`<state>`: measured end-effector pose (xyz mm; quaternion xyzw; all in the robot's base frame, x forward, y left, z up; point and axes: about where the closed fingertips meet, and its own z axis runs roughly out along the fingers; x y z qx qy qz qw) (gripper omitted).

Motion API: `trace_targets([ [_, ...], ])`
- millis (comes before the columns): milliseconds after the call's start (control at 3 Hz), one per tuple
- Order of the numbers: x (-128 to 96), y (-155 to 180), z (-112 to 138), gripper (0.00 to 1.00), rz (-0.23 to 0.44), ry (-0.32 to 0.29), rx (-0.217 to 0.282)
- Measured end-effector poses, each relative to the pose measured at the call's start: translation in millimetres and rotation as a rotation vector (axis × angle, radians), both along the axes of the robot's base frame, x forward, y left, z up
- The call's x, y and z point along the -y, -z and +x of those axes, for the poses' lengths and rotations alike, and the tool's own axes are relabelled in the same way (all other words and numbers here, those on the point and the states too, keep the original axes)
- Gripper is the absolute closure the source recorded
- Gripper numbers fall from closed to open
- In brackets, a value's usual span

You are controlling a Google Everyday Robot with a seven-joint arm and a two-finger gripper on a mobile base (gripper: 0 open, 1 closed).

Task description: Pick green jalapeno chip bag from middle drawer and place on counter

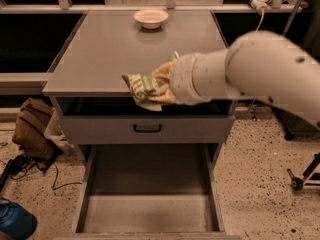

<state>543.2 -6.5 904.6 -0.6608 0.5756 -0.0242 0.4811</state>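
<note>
My gripper (161, 86) is shut on the green jalapeno chip bag (142, 89), a crinkled green bag with pale lettering. It holds the bag in the air at the front edge of the counter (110, 49), a little above the grey top. The white arm reaches in from the right. Below, the middle drawer (150, 211) is pulled out towards me and its grey floor is bare. A shut drawer front with a black handle (147, 128) sits between the counter and the open drawer.
A pale bowl (151, 18) stands at the back of the counter. A brown bag (34, 129) and cables lie on the speckled floor at the left, with a blue object (15, 220) at the lower left. A wheeled stand (302, 176) is at the right.
</note>
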Motion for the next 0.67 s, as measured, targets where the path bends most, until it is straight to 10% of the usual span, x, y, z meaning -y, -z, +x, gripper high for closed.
trace_targets([
  [667, 3, -83, 41, 1.0, -0.04, -0.01, 0.126],
])
